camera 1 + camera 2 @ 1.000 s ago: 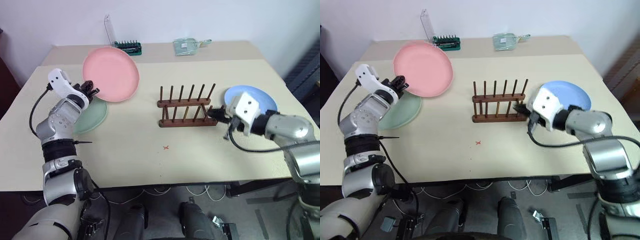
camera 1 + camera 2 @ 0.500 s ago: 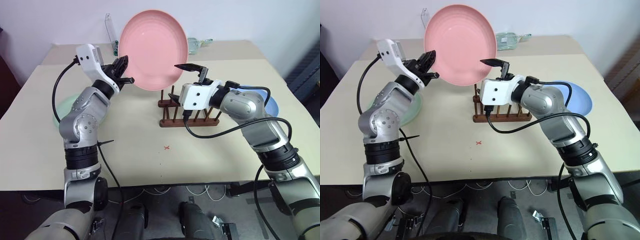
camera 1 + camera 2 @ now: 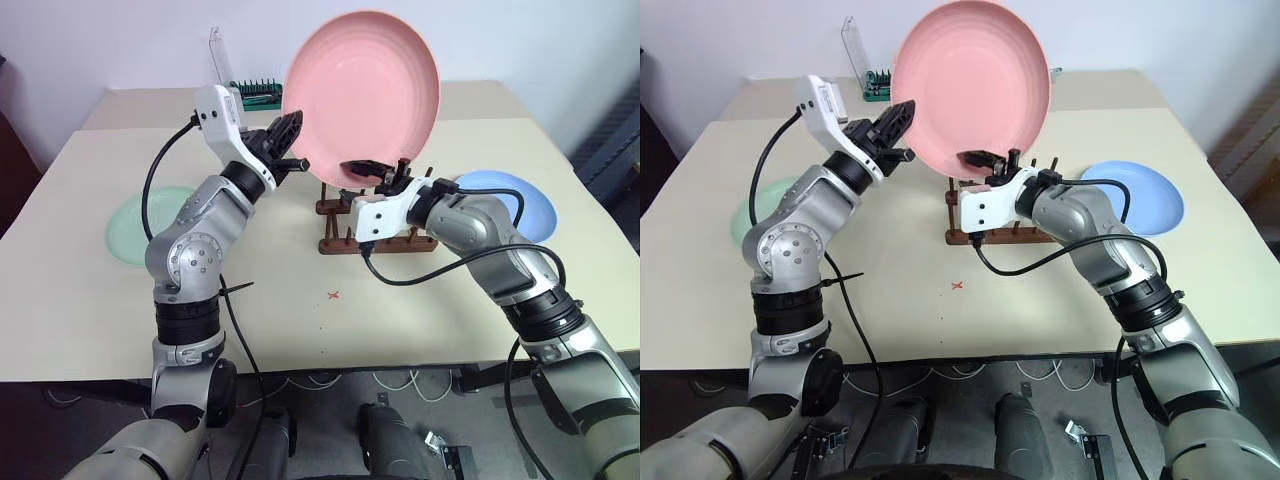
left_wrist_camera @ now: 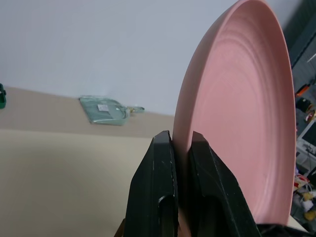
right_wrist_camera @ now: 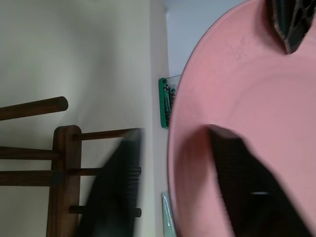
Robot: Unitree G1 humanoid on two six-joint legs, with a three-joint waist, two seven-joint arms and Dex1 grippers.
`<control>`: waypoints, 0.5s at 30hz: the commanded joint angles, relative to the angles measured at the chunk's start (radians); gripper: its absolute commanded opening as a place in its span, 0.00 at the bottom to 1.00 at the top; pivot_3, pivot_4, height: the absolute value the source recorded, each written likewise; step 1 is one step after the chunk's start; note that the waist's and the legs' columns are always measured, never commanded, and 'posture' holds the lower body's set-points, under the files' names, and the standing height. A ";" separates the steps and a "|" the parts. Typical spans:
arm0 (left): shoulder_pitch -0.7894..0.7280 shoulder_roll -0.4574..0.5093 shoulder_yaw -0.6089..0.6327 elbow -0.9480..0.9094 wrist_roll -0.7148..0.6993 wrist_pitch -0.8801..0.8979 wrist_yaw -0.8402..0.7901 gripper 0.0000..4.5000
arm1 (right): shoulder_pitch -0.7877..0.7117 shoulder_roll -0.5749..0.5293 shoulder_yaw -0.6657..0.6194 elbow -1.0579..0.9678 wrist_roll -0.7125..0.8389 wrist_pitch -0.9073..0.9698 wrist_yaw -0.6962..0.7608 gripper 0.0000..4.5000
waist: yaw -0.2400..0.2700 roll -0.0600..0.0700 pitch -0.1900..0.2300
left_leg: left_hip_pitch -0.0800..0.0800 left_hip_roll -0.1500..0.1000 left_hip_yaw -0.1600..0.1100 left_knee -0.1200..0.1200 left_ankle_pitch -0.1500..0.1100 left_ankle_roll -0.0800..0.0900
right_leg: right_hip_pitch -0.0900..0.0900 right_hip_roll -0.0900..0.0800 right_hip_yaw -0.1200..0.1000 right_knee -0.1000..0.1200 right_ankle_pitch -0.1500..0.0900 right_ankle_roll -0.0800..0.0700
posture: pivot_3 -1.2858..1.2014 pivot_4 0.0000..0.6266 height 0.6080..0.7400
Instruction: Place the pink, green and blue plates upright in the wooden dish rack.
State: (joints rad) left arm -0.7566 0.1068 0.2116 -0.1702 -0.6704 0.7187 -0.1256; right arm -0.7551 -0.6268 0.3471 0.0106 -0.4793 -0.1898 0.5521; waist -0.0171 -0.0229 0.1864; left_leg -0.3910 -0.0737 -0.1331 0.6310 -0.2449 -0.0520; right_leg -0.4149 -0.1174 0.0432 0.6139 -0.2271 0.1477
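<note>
I have the salmon-pink round plate (image 3: 362,95) up in the air, nearly upright, above the dark reddish-brown wooden dish rack (image 3: 375,218) with its rows of thin pegs. My left hand (image 3: 288,146) pinches the plate's rim — the left wrist view shows both black fingers (image 4: 154,197) pressed flat against either face of it. My right hand (image 3: 375,170) sits at the plate's lower edge, just over the rack's pegs; from the right wrist view one finger lies across the pink face and the other, blurred, hangs on the rack side, so its jaws straddle the rim, but I cannot tell whether they have closed on it.

The pale mint-green plate (image 3: 142,225) lies flat on the beige tabletop (image 3: 300,320) to the left, the light blue plate (image 3: 515,195) flat to the right, partly behind my right forearm.

At the far edge — behind the pink plate — stands a green-and-black tool case (image 3: 250,92) with its clear lid raised, and the left wrist view picks out a clear green packet (image 4: 106,109).
</note>
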 commanded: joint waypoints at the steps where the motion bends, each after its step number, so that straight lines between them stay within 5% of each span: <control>1: -0.022 0.003 0.010 -0.034 -0.033 -0.009 -0.013 0.00 | -0.002 0.003 -0.029 -0.010 -0.013 -0.008 -0.013 0.01 | 0.000 0.000 0.000 | 0.000 0.000 0.000 0.000 0.000 0.000 | 0.000 0.000 0.000 0.000 0.000 0.000 | 0.52 0.24 1.00; 4: -0.026 -0.010 0.031 -0.026 -0.056 -0.014 -0.009 0.00 | 0.002 0.005 -0.030 -0.007 -0.018 -0.013 -0.015 0.01 | 0.002 0.000 0.000 | 0.000 0.000 0.000 0.000 0.000 0.000 | 0.000 0.000 0.000 0.000 0.000 0.000 | 0.52 0.24 1.00; 7: -0.039 -0.042 0.085 -0.013 -0.115 -0.025 0.014 0.23 | 0.004 0.004 -0.031 -0.006 -0.032 -0.016 -0.026 0.00 | 0.003 0.000 0.000 | 0.000 0.000 0.000 0.000 0.000 0.000 | 0.001 0.000 0.000 -0.001 0.000 0.000 | 0.52 0.24 1.00; 14: -0.116 -0.061 0.233 0.070 -0.155 -0.147 0.151 0.99 | 0.015 -0.025 -0.076 0.019 -0.043 -0.023 -0.057 0.00 | 0.002 -0.001 0.000 | 0.000 0.000 0.000 0.000 0.000 0.000 | 0.001 0.000 0.000 -0.001 0.000 0.000 | 0.52 0.24 1.00; 15: -0.116 -0.053 0.244 0.081 -0.163 -0.154 0.154 0.99 | 0.018 -0.033 -0.090 0.023 -0.036 -0.021 -0.061 0.00 | 0.002 -0.001 0.000 | 0.000 0.000 0.000 0.000 0.000 0.000 | 0.001 0.000 0.000 -0.001 0.000 0.000 | 0.52 0.24 1.00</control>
State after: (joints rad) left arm -0.8734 0.0413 0.4258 -0.0976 -0.8232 0.5951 0.0105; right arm -0.7238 -0.6434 0.3247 0.0455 -0.5268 -0.2062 0.5160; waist -0.0155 -0.0235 0.1867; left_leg -0.3904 -0.0738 -0.1326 0.6309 -0.2448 -0.0522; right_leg -0.4143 -0.1174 0.0436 0.6132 -0.2271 0.1476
